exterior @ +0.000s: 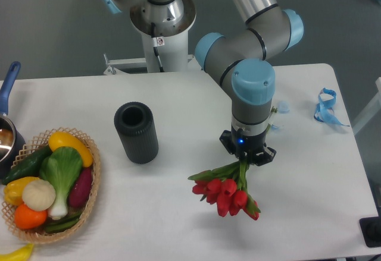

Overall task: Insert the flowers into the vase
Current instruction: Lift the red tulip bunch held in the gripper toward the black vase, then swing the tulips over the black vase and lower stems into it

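The flowers (226, 192), a bunch of red tulips with green leaves, hang from my gripper well above the white table at the front centre, heads toward the camera. My gripper (245, 161) points straight down over their stem end; the stems run up under it and its fingers are closed around them. The vase (136, 132), a matte black ribbed cylinder with an open round mouth, stands upright to the left of the gripper, well apart from the flowers.
A wicker basket (89, 204) of vegetables sits at the front left. A pot with a blue handle (8, 85) is at the left edge. A blue ribbon (326, 107) lies at the back right. The arm's base (162, 17) stands behind the table.
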{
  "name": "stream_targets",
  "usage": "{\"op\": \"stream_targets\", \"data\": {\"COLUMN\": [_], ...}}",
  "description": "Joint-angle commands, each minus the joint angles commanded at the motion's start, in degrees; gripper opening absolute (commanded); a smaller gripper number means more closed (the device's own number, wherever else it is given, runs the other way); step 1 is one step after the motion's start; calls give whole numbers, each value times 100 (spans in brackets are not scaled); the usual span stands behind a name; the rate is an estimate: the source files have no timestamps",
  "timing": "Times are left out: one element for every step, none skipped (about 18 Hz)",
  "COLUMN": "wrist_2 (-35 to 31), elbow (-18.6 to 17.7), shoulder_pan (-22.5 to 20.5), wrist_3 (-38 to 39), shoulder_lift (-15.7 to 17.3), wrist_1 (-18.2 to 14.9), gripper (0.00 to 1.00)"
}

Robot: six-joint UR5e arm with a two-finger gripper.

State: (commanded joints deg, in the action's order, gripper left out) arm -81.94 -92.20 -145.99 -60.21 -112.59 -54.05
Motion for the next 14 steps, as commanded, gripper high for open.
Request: {"op": "stream_targets", "data": {"wrist_2": [220, 466, 720, 941, 1125, 1327, 1530, 1749, 1995, 2258, 2522, 2690, 2744, 2797], "elbow": [0, -9, -9, -26, -26, -35, -35, -53, -44, -44, -44, -35, -53, -53], "shoulder_pan": [-9, -9, 0, 9, 9, 17, 18, 26, 26, 35, 44, 87, 105, 158], "wrist_3": [61, 166, 342, 552, 720, 843, 896, 888, 888, 897, 923, 967, 985, 985], "shoulder_lift": [26, 105, 140, 176, 185, 211, 211, 220, 220, 229, 263, 316, 386, 439], "wrist_1": [9, 105, 254, 386, 535, 719, 869, 914, 923, 932, 932, 932, 932, 941], "gripper": [3, 3, 3, 3, 3, 3, 3, 3, 3, 3, 3, 3, 3, 3]}}
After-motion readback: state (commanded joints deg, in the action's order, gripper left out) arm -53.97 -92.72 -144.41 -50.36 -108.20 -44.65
